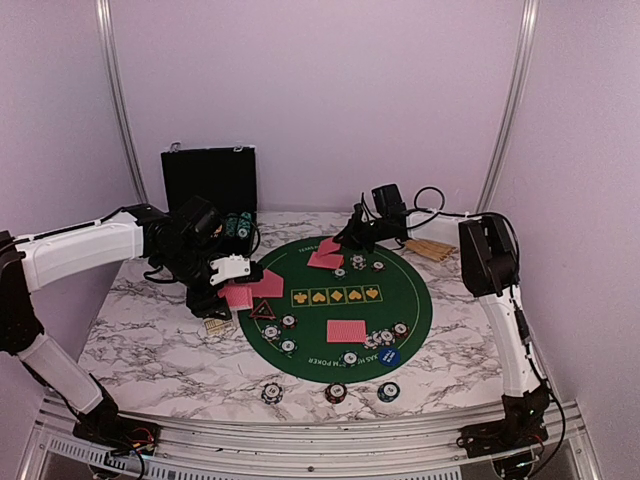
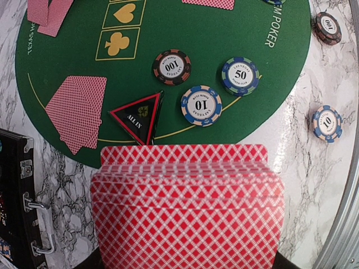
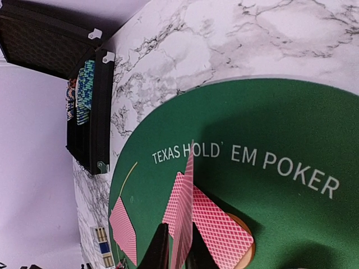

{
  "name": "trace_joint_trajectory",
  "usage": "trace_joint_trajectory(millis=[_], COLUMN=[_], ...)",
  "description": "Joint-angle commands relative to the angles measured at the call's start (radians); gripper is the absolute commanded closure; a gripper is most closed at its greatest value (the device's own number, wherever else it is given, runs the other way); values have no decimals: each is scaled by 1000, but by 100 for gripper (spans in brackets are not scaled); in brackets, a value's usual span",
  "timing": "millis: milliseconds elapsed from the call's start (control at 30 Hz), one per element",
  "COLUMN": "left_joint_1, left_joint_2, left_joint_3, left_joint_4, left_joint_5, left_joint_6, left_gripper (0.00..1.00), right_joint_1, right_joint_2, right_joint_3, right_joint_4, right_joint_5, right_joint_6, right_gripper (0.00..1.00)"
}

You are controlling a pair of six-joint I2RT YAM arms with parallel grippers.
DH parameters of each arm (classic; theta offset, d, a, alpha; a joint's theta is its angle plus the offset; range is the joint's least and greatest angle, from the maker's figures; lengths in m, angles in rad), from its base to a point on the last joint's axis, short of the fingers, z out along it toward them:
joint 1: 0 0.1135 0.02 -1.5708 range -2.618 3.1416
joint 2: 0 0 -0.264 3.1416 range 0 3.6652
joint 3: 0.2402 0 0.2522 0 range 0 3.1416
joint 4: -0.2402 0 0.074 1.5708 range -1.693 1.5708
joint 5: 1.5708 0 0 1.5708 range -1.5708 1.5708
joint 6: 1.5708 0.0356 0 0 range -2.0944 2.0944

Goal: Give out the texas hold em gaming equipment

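Top external view: the left arm's fingers (image 1: 228, 290) are hovering over the left edge of the green mat (image 1: 400, 285). They are clamping a deck of red-backed cards (image 2: 185, 207), seemingly as the stock for dealing. The right arm's fingers (image 1: 351, 242) are reaching to the mat's far edge, pinching a single card (image 3: 188, 207) on its edge, apparently to lay it beside a dealt card (image 3: 219, 232) lying there. Chips (image 2: 201, 105) and a triangle marker (image 2: 139, 116) are lying spread over the mat and marble tabletop (image 1: 150, 340).
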Motion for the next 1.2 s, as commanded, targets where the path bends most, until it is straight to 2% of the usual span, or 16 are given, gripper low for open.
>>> trace_joint_trajectory(millis=[0,200,333,667,767,900,1167], left_joint_1=[-8,-15,-16,-21,-21,-21,-21], left_joint_2=[-28,-31,-33,-35,-38,-34,-31], left_joint_3=[4,8,13,14,19,28,44], left_joint_4=[-13,-18,-21,-26,-25,-24,-24], left_joint_5=[21,13,13,2,10,2,17], left_joint_6=[-13,-12,-14,-17,-24,-33,-42], left_gripper=[87,87,87,87,87,87,87], right_joint_1=[3,8,10,42,73,130,252], right_joint_2=[-12,-48,-92,-226,-306,-461,-646], right_joint_3=[5,21,25,-20,-114,-324,-711], right_joint_4=[-44,-99,-126,-149,-115,7,315], right_joint_5=[55,138,192,224,214,150,10], right_joint_6=[-32,-74,-100,-171,-188,-160,18], right_gripper=[86,64,52,38,32,23,17])
